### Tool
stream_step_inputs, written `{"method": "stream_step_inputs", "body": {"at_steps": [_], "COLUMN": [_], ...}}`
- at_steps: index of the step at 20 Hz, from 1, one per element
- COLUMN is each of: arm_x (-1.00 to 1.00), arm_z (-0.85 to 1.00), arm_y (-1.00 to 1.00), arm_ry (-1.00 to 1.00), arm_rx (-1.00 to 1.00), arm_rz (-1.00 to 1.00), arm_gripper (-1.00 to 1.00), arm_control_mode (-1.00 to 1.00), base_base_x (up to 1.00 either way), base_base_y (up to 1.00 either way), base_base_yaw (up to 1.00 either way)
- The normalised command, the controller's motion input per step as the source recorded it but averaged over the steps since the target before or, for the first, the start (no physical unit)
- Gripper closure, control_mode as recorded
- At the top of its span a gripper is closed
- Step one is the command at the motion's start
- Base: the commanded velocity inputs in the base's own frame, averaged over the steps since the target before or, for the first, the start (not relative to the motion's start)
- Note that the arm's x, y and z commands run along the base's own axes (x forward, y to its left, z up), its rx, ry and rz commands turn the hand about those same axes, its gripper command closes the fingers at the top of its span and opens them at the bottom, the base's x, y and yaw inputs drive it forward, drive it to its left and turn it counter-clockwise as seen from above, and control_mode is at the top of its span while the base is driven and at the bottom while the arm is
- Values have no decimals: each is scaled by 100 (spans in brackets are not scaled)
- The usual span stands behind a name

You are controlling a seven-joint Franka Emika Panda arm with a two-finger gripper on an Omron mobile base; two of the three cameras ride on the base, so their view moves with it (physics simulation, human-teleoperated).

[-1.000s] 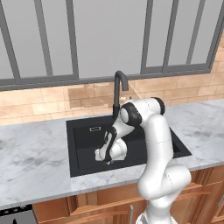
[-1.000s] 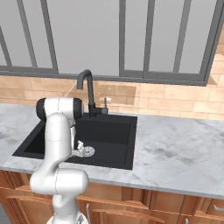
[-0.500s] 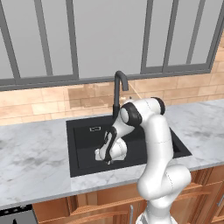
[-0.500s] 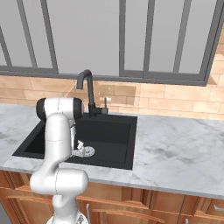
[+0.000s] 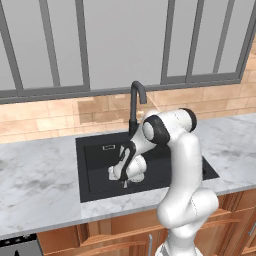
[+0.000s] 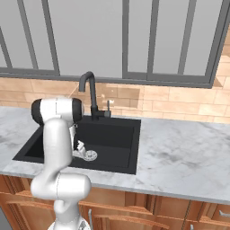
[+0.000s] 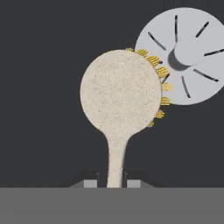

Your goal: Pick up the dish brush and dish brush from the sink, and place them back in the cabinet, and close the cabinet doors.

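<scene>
Left base view: black sink [image 5: 95, 185] sunk in grey marble countertop [image 5: 35, 195], tall curved faucet [image 5: 136, 102] at back rim. White arm bent at elbow, forearm dropped into basin, end effector [image 5: 123, 181] low near basin floor; contents under it too small to tell. Right base view: same sink [image 6: 121, 152], arm reaching down along left half, end effector [image 6: 80, 146] just above round silver drain [image 6: 90, 156]; small pale item at the tips, not resolvable. Hand view: dish brush [image 7: 120, 94] lying on dark sink floor, round tan head toward top, yellow bristles fringing its right edge and touching the drain [image 7: 192, 52]. Thin handle running down between the two dark fingertips [image 7: 90, 183], end effector [image 7: 112, 183] open around handle. No readable writing or labels anywhere.
</scene>
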Motion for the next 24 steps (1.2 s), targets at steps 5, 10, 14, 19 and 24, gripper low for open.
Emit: {"method": "stream_step_inputs", "body": {"at_steps": [5, 10, 14, 19, 24], "arm_x": [-12, -9, -15, -26, -34], "arm_z": [64, 62, 59, 54, 49], "arm_y": [0, 0, 0, 0, 0], "arm_ry": [0, 0, 0, 0, 0], "arm_rx": [0, 0, 0, 0, 0], "arm_rz": [0, 0, 0, 0, 0], "arm_gripper": [100, 100, 100, 100, 100], "arm_control_mode": [-100, -100, -100, -100, -100], "base_base_x": [0, 0, 0, 0, 0], "base_base_y": [0, 0, 0, 0, 0], "base_base_yaw": [0, 0, 0, 0, 0]}}
